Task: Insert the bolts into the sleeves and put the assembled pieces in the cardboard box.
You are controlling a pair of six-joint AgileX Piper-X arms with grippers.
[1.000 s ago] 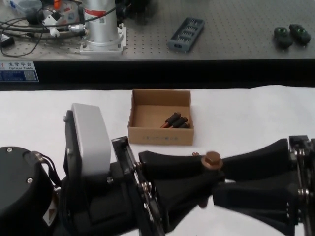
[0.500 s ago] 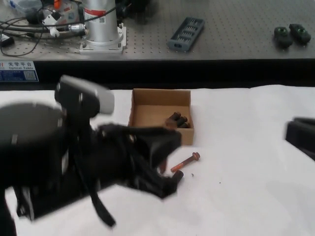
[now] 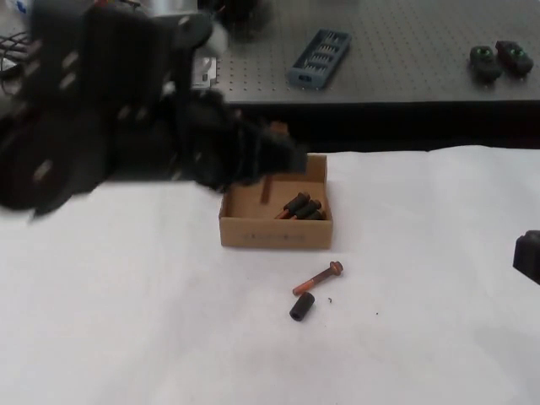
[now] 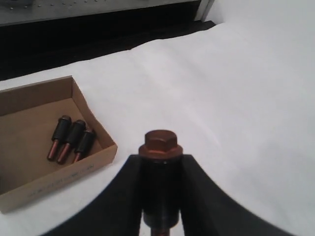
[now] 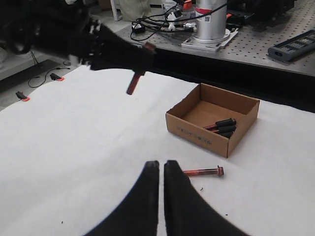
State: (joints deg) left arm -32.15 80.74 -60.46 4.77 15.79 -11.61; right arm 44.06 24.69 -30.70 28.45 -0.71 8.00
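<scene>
My left gripper [image 4: 160, 164] is shut on an assembled piece [image 4: 160, 147], a copper hex-head bolt in a black sleeve. In the high view that gripper [image 3: 272, 139] hovers over the back left of the cardboard box [image 3: 274, 232], the bolt's shank [image 3: 265, 189] hanging down. Three assembled pieces [image 3: 302, 207] lie in the box's right corner. In front of the box a loose bolt [image 3: 319, 278] and a loose black sleeve [image 3: 302, 306] lie on the white cloth. My right gripper [image 5: 161, 169] is shut and empty, high over the cloth, off to the right of the loose bolt [image 5: 203, 171].
White cloth covers the bench front. Behind it a perforated metal table carries a grey post [image 3: 173, 51], cables, a blue rack [image 3: 319, 56] and two dark green parts [image 3: 499, 59]. Part of the right arm [image 3: 528, 256] shows at the right edge.
The left arm has swung up from the front of the bench to above the box, carrying the assembled piece. The right arm has drawn back to the right edge; the left arm's move uncovered the loose bolt and sleeve.
</scene>
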